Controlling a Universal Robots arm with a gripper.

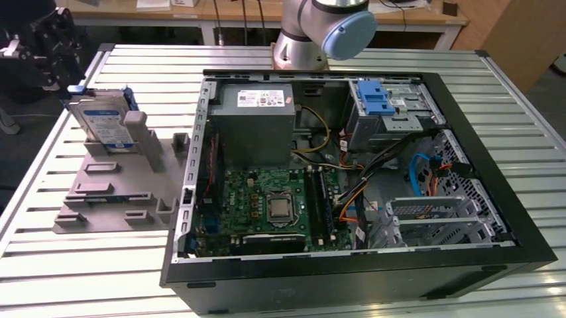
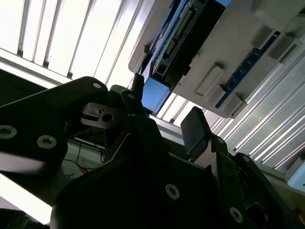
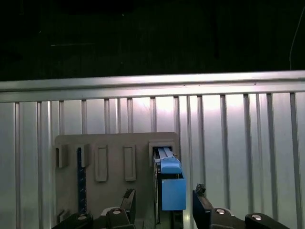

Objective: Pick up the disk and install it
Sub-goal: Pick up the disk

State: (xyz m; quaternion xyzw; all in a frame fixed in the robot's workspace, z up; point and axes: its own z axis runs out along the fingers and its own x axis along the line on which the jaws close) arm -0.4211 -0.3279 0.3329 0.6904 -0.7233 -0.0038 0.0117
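Blue plastic is most of what the first wrist view gives of the disk [image 3: 170,188]. It is seen edge-on, standing upright in a slot of the grey holder [image 3: 114,164], its label face out of sight and part of it lost in the dark near the gripper's body. The gripper [image 3: 164,198] hangs over it with its dark fingers [image 3: 202,204] apart, one on each side of the blue end. A strip of holder shows between one tip and the disk, and a sliver of bright slat between the other tip and the disk. How far above the disk the tips hang I cannot tell. In the second wrist view the gripper's black body hides much, and the disk's connector edge is dim beyond the tips. In the exterior view the gripper is a dark shape at the upper corner on the exterior view's left, partly cut off.

There the disk stands at the holder's far end, near the slatted metal table's [image 1: 79,278] edge on the exterior view's left, with bare slats toward that edge. The holder lies just beside the open computer case [image 1: 354,281], whose wall rises along its other side. Inside, a blue clip [image 1: 376,99] tops a grey cage in the far corner, with cables crowding beside it.
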